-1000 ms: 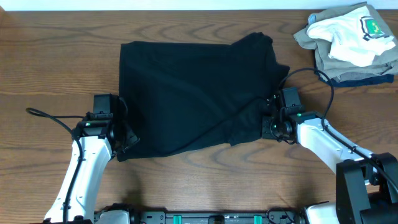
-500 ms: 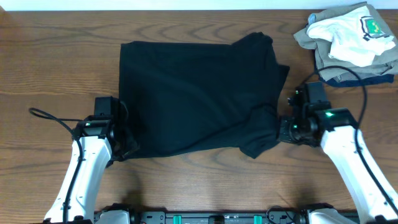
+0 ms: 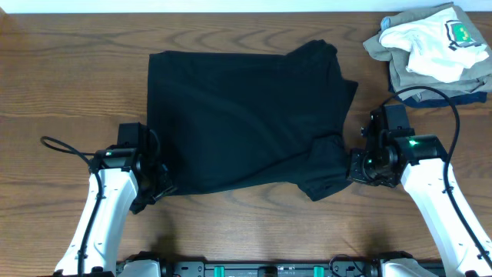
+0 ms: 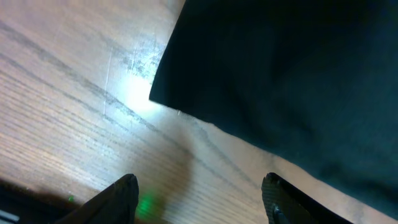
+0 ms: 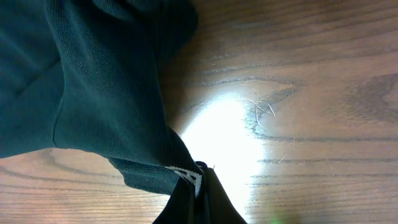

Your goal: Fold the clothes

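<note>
The soft black polo shirt (image 3: 246, 115) lies rumpled and roughly rectangular mid-way across the grained wooden table (image 3: 77, 77), its knit sleeve hem pinched by the right gripper (image 5: 199, 190) at its right edge, while the left gripper (image 4: 199, 193) hangs spread above bare wood just off its near-left corner.

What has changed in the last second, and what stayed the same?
The right gripper, shut on the lower right fabric of the black polo shirt, moved to its right and slightly toward the robot base, dragging that flap outward. The left gripper stayed open by the shirt's lower left corner. The garment pile did not move.
</note>
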`<move>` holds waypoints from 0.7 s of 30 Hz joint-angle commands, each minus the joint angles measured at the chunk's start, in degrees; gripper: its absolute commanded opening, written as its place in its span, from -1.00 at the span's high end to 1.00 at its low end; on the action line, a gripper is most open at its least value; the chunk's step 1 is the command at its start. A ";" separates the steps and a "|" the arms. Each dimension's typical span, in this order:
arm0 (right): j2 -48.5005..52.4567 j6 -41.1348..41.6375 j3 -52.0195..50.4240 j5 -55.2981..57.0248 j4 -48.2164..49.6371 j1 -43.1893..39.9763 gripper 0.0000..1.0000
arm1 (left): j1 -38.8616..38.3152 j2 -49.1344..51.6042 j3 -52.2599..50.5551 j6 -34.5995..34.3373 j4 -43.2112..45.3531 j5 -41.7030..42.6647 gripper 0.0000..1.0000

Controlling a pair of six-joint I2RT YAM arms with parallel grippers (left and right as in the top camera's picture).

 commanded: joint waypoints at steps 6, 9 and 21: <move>0.02 -1.33 0.46 0.22 0.85 -0.63 0.97 | 4.02 0.22 -0.07 -9.14 4.59 0.39 -0.30; 0.02 -1.31 0.46 0.20 0.98 -0.63 0.97 | 5.49 0.22 -0.20 -12.11 6.40 0.39 -0.29; 0.02 -1.31 0.46 0.20 2.86 -0.63 0.98 | 8.41 0.24 -4.92 -16.37 10.99 0.42 -0.05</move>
